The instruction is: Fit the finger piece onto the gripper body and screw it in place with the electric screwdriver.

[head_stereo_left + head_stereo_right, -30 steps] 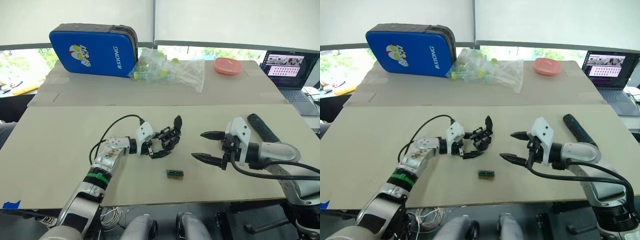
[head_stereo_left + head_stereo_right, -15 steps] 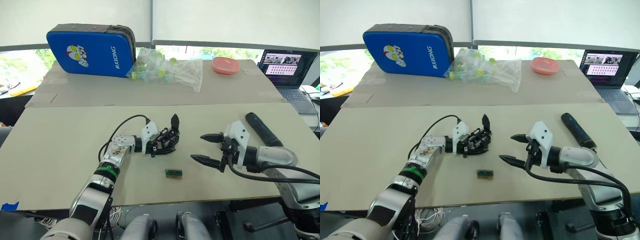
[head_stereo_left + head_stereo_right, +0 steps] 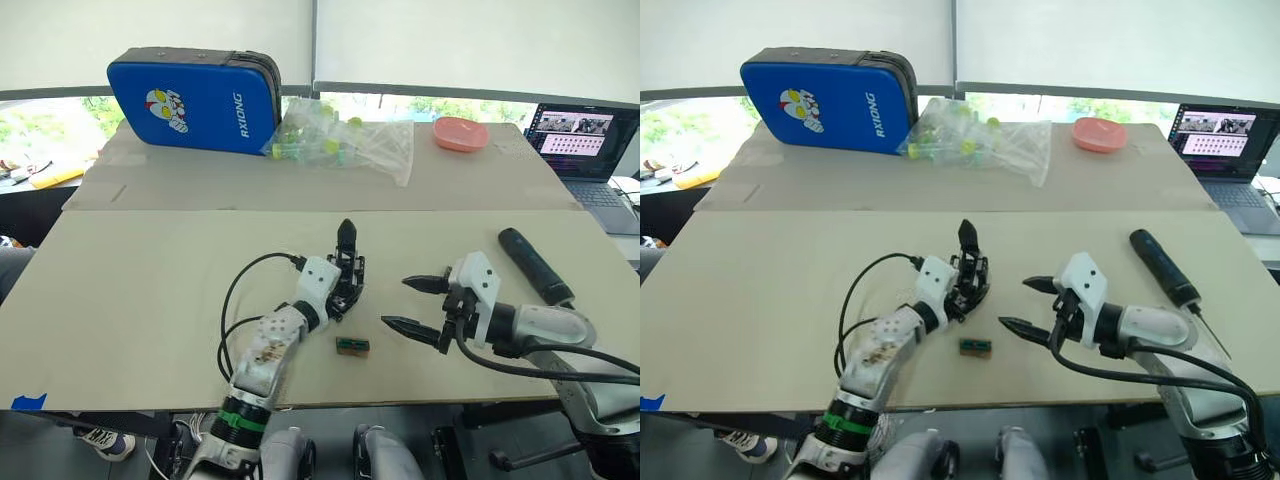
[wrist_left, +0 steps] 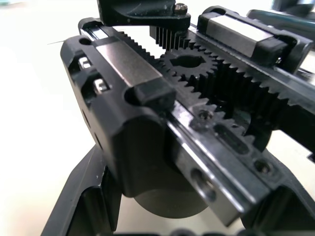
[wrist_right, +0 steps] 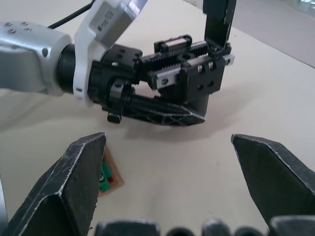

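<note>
The gripper body (image 3: 348, 277) is a black skeletal block with toothed rails and a gear (image 4: 187, 64). It rests on the tan table with one pointed black finger standing up from it (image 3: 346, 235). My left gripper (image 3: 336, 293) is shut on the body, one of its fingers (image 5: 162, 115) lying along the block's underside. My right gripper (image 3: 400, 303) is open just to the right, facing the body with nothing between its fingers. The electric screwdriver (image 3: 1162, 265) lies on the table beyond my right gripper, its thin bit (image 3: 1212, 332) pointing toward the near edge. A separate finger piece is out of view.
A tiny green-and-black block (image 3: 352, 346) lies in front of the gripper body. At the back are a blue case (image 3: 190, 100), a clear bag of small parts (image 3: 345, 140), a pink bowl (image 3: 460, 132) and a laptop (image 3: 585, 135). A black cable (image 3: 245, 285) loops from my left wrist.
My left gripper, open beside the gripper body a second ago, has shut on it and turned it. My right gripper has hardly moved.
</note>
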{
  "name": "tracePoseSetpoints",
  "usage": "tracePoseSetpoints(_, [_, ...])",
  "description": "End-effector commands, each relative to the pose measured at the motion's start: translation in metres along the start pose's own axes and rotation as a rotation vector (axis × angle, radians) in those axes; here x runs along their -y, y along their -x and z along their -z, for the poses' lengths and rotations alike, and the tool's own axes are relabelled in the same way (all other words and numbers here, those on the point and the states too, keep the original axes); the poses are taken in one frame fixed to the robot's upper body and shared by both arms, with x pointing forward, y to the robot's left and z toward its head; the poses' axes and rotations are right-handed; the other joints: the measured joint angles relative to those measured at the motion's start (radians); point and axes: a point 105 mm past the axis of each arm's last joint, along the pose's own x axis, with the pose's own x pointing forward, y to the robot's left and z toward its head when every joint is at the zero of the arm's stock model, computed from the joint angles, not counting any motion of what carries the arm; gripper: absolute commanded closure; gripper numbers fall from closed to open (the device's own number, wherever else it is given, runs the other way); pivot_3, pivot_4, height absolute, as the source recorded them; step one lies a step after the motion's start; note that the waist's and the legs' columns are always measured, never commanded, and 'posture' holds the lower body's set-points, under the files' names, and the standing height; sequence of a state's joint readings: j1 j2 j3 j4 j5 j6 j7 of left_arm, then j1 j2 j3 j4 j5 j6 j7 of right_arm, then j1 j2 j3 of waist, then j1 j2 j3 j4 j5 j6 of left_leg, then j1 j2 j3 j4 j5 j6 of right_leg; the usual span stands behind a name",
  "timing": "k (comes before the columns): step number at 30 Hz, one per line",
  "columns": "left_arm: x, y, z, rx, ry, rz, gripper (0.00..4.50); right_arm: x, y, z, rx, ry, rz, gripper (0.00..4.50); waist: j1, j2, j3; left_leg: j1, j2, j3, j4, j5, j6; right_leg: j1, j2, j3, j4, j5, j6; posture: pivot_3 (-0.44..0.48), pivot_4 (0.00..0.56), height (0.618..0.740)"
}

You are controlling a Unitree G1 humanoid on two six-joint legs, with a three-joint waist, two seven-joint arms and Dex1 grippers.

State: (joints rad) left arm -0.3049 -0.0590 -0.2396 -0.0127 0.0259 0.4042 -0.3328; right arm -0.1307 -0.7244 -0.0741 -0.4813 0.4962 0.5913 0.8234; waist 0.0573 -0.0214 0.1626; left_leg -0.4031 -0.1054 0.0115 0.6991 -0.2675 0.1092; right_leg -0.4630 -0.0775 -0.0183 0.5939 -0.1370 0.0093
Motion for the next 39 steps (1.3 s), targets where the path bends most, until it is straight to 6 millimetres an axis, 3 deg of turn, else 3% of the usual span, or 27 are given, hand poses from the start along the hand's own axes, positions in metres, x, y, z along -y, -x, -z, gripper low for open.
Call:
tracePoseSetpoints(1, [0.006,-0.004,-0.026,0.097,-0.047,-0.044,2.12,0.002,0.006,-0.014,0.037,0.031,0.017,0.0,0.0,0.0,0.0,0.0,0.0,0.0,0.0,0.0,0.0,0.0,0.0,0.0,0.0,0.0,0.0,0.0,0.15,0.74])
tracePoseSetpoints(7, [0.004,-0.012,-0.01,0.025,-0.063,-0.095,2.12,0.003,0.006,-0.008,0.014,0.033,0.009,0.0,-0.007,0.0,0.0,0.003,0.001,0.0,-0.001,0.001,-0.001,0.002,0.001,-0.001,0.001,0.0,0.0,0.0,0.15,0.74])
tracePoseSetpoints(8, [0.004,-0.012,-0.009,0.019,-0.063,-0.098,1.03,0.004,0.006,-0.007,0.008,0.038,0.006,0.0,-0.007,0.0,0.0,0.003,0.001,0.0,0.0,0.001,-0.001,0.002,0.001,-0.001,0.001,0.0,0.0,0.0,0.15,0.74])
tracePoseSetpoints(10, [0.004,-0.011,-0.01,0.027,-0.064,-0.087,0.22,0.005,0.006,-0.007,0.002,0.046,0.004,0.0,-0.008,0.0,0.0,0.004,0.001,0.0,0.0,0.0,-0.001,0.003,0.0,0.0,0.0,0.0,0.0,0.0,0.15,0.74])
tracePoseSetpoints(11, [0.005,-0.009,-0.012,0.033,-0.072,-0.074,0.07,0.007,0.007,-0.008,0.001,0.049,0.005,0.0,-0.008,0.0,0.0,0.004,0.001,0.0,0.0,0.0,-0.001,0.003,0.0,0.0,0.0,0.0,0.0,0.0,0.15,0.74])
tracePoseSetpoints(14, [0.001,-0.001,-0.013,0.021,-0.089,-0.045,0.07,0.011,0.01,-0.013,-0.005,0.059,0.003,0.0,-0.01,0.0,0.0,0.004,0.001,0.0,0.0,0.0,0.0,0.004,0.0,0.0,0.0,0.0,0.0,0.0,0.15,0.74])
tracePoseSetpoints(19, [-0.025,0.027,-0.015,-0.037,-0.098,-0.046,0.07,0.02,0.027,-0.009,-0.107,0.037,-0.068,0.0,-0.014,0.0,0.0,0.004,0.001,0.0,0.0,0.0,-0.001,0.004,0.0,-0.001,0.0,0.0,0.0,0.0,0.15,0.74])
tracePoseSetpoints(25, [-0.035,0.072,-0.019,-0.137,-0.148,0.213,0.07,0.044,0.044,-0.006,-0.347,-0.171,-0.105,0.0,-0.024,0.001,0.0,0.006,0.002,0.0,0.0,0.0,0.0,0.004,0.0,-0.001,0.001,0.0,-0.001,0.0,0.15,0.74])
tracePoseSetpoints(29, [-0.031,0.096,-0.047,-0.137,-0.102,0.428,0.07,0.092,0.039,-0.003,-0.419,-0.303,0.085,0.0,-0.03,0.002,0.0,0.005,0.003,0.0,-0.001,0.0,0.0,0.003,0.0,-0.002,0.0,-0.001,-0.002,0.0,0.15,0.74])
tracePoseSetpoints(33, [-0.03,0.111,-0.081,-0.105,-0.12,0.555,0.07,0.123,0.031,0.0,-0.497,-0.361,0.18,0.0,-0.03,0.002,0.0,0.004,0.002,0.0,-0.001,0.005,-0.009,0.003,0.0,-0.002,0.0,-0.001,-0.002,0.0,0.15,0.74])
tracePoseSetpoints(39, [-0.02,0.139,-0.124,-0.042,-0.209,0.797,0.07,0.149,0.022,0.013,-0.572,-0.517,0.336,0.0,-0.037,0.002,0.0,0.002,0.0,0.0,-0.004,0.005,-0.009,-0.001,0.0,-0.002,-0.001,-0.001,-0.002,0.0,0.15,0.74])
